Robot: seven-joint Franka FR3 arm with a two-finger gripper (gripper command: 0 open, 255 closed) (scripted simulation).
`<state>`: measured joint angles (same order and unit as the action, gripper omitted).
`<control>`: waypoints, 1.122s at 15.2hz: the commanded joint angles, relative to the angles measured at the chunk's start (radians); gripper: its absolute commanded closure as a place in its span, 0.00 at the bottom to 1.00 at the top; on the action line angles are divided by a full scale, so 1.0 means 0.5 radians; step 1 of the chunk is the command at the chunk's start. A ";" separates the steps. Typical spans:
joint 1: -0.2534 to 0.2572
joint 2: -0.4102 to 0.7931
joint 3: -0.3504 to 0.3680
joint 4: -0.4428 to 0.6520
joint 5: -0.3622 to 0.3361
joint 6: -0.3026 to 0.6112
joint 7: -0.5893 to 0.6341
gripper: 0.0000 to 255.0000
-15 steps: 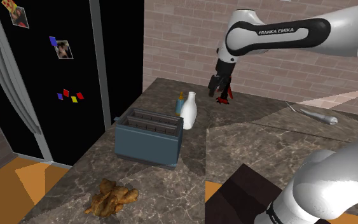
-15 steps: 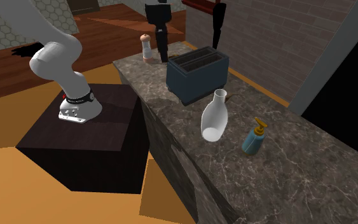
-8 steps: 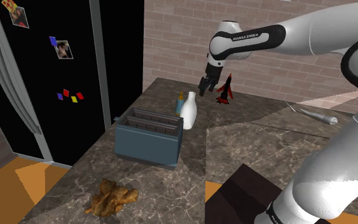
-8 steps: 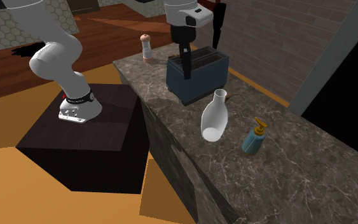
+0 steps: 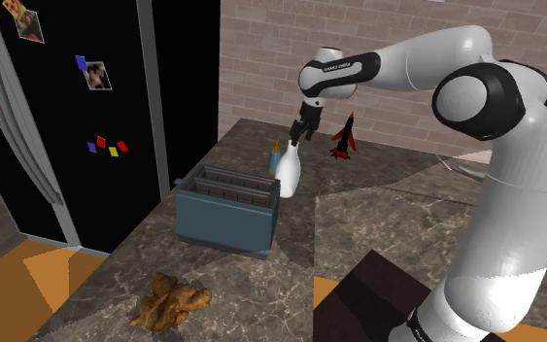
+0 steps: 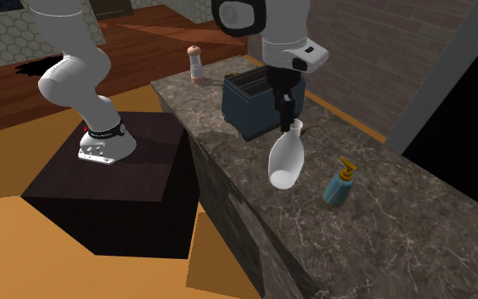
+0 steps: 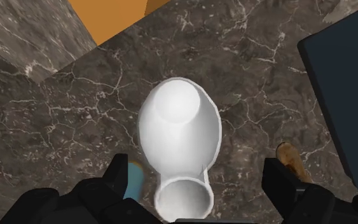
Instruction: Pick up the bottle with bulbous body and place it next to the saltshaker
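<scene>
A white bottle [image 5: 289, 171] with a bulbous body and a narrow neck stands upright on the dark marble counter [image 5: 378, 219], between a toaster and a small blue soap dispenser. It also shows in the second exterior view [image 6: 285, 163]. My black gripper [image 5: 300, 132] hangs directly over the bottle's mouth, open. In the wrist view the gripper [image 7: 198, 167] has its fingers on either side of the bottle's neck [image 7: 182, 198], apart from it. The saltshaker [image 6: 195, 62] stands at the counter's far end, beyond the toaster.
A dark blue toaster [image 5: 227, 209] sits beside the bottle. The blue soap dispenser [image 6: 340, 183] stands on its other side. A red and black object [image 5: 343, 139] stands near the brick wall. A golden-brown lump of food [image 5: 169, 300] lies near the counter's front end.
The arm has swung to the shoulder view's left, from over the red object to just above the white bottle, and come down. The gripper has stayed open.
</scene>
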<state>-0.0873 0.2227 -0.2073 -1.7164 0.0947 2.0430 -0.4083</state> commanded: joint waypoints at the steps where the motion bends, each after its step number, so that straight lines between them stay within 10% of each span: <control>1: -0.015 0.111 0.003 0.118 0.036 -0.010 -0.016 0.00; 16: -0.017 0.189 0.014 0.025 0.060 0.160 -0.031 0.00; 17: -0.017 0.189 0.014 0.025 0.060 0.160 -0.031 1.00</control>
<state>-0.0959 0.3174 -0.2004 -1.7039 0.1246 2.1232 -0.4240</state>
